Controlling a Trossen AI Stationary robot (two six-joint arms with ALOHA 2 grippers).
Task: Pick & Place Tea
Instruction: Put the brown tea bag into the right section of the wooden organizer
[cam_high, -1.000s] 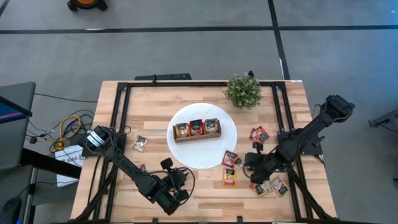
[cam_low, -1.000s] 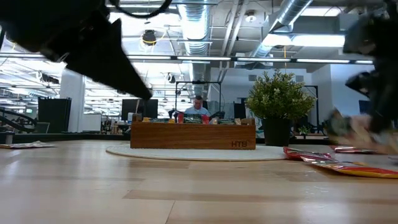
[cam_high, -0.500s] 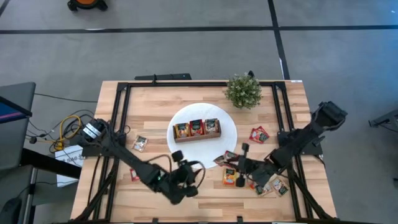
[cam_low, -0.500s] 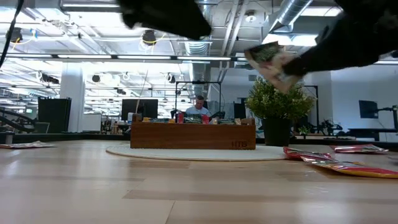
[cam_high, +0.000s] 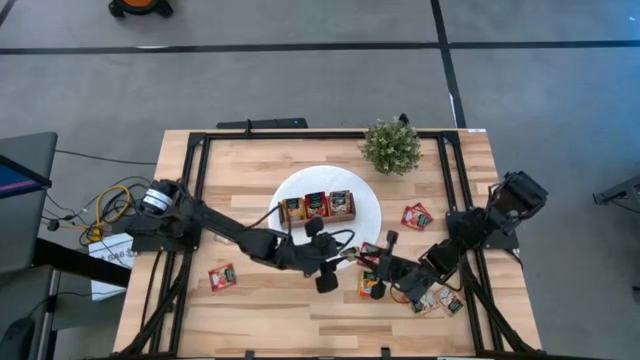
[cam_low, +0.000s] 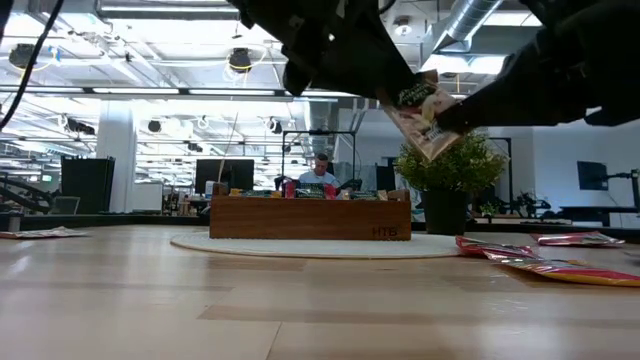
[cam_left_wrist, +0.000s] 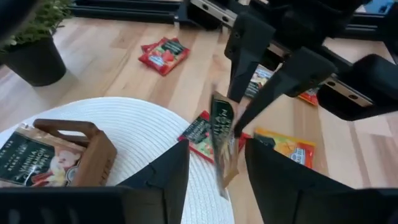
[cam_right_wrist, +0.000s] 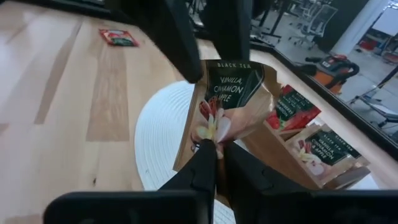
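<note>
A beige tea sachet (cam_right_wrist: 229, 98) with dark printing is up in the air beside the white disc's (cam_high: 366, 200) near right rim, with my right gripper (cam_right_wrist: 216, 155) shut on it. My left gripper (cam_left_wrist: 214, 171) is open. Its two fingers stand on either side of the same sachet (cam_left_wrist: 222, 146), with a gap showing on each side. The wooden box (cam_high: 317, 207) with sachets in it stands on the disc. Other sachets lie flat on the table: a red one (cam_high: 416, 216), an orange one (cam_high: 368, 286), and a red one (cam_high: 221, 275) at the near left. My right gripper pinches the middle of one edge of the sachet (cam_right_wrist: 211, 134) between its two fingers. It comes about level from the table's right side. The sachet sticks out beyond the fingertips, tilted (cam_low: 425, 120) and lifted clear of the table and disc.
A small green plant (cam_high: 391, 146) stands at the far right of the disc. Several more sachets (cam_high: 438, 298) lie under my right arm at the near right. Black rails (cam_high: 195, 170) run along the table's edges. People and desks show in the room beyond.
My right gripper has lifted the beige sachet off the table at the right, tipped up from pointing down to about level, and carried it toward the disc. My left gripper has swung from the near edge up and toward the right, until its fingers flank the sachet.
</note>
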